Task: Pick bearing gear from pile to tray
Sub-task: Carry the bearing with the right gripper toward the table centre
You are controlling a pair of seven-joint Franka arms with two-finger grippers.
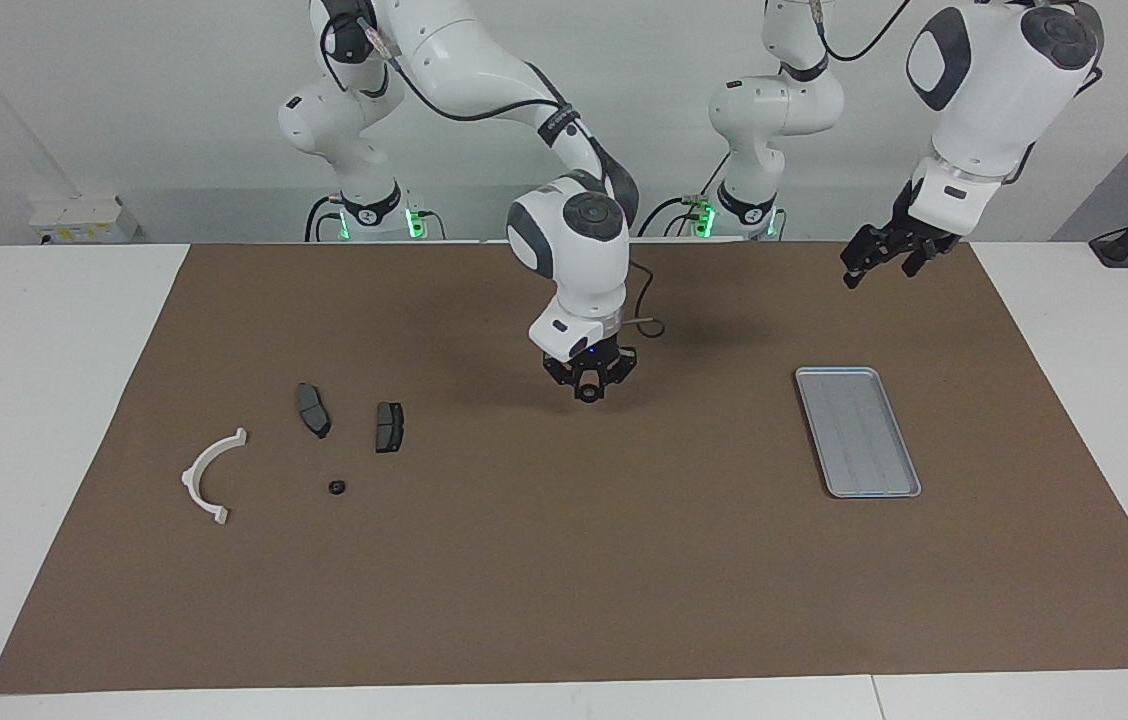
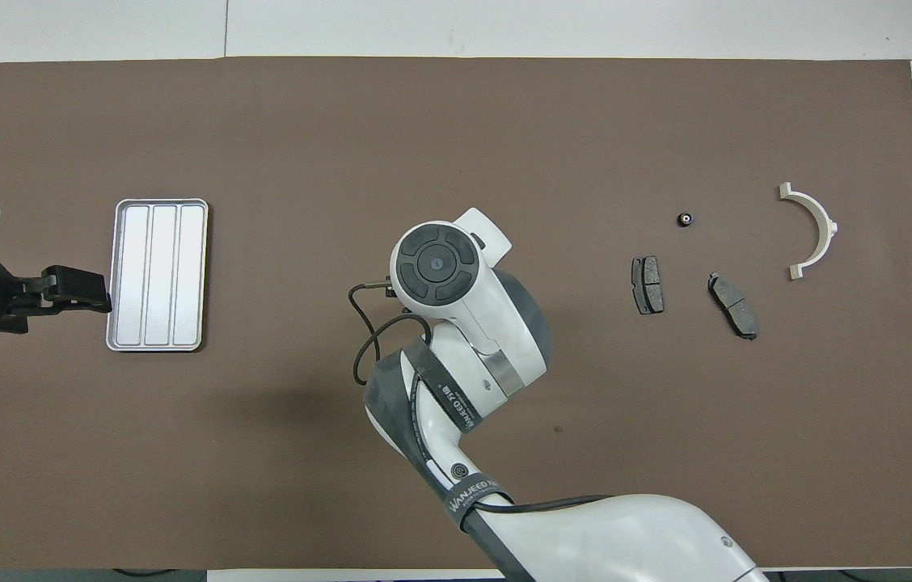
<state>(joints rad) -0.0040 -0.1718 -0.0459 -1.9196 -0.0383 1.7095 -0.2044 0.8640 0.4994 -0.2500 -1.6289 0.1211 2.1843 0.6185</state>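
The pile lies toward the right arm's end of the table: two dark grey brake pads (image 1: 312,408) (image 1: 389,426), a white half-ring bracket (image 1: 212,475) and one tiny black round piece (image 1: 335,487). The round piece also shows in the overhead view (image 2: 686,218). My right gripper (image 1: 589,388) hangs over the middle of the mat, between the pile and the tray, shut on a small black ring, the bearing gear (image 1: 589,394). In the overhead view my own hand hides it. The light grey tray (image 1: 857,430) (image 2: 158,275) lies toward the left arm's end with nothing in it. My left gripper (image 1: 884,262) (image 2: 80,288) waits open, raised beside the tray.
A brown mat (image 1: 564,560) covers most of the white table. The right arm's cable (image 1: 652,325) loops beside its wrist. White table margins (image 1: 34,400) run along both ends.
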